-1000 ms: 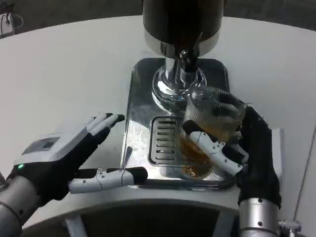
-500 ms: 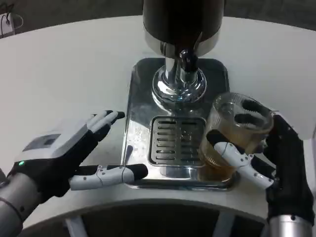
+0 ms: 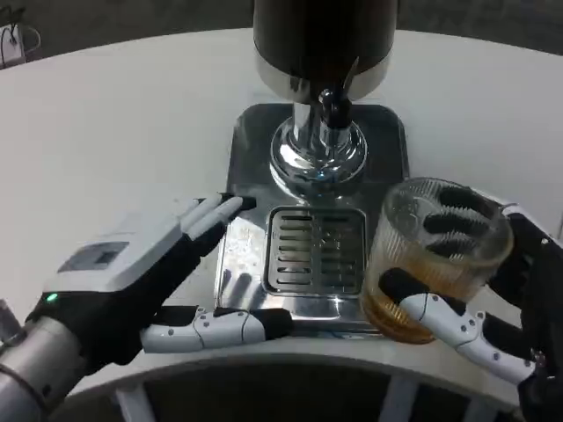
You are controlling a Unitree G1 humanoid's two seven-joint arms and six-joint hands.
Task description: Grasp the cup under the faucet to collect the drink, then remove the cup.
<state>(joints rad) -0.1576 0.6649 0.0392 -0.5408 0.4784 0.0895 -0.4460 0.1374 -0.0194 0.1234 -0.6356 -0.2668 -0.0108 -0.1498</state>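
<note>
A: Now, lower right of frame: right hand (image 3: 493, 308) wraps the cup (image 3: 437, 260), amber drink inside, just off the drip tray (image 3: 312, 176).

B: Risk?

A: Cup looks tilted; a jolt could slop it. Left hand (image 3: 145, 281) spread wide, holding nothing, lower left.

B: Surroundings?

A: White table (image 3: 114, 132), dispenser (image 3: 321, 53) top centre.

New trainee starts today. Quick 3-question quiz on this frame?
1. True or false: the right hand holds the cup.
2. The cup sits: A) under the faucet B) right of the drip grate C) on the left hand.
3. What is in the cup?

Key
1. True.
2. B.
3. Amber drink.
</note>
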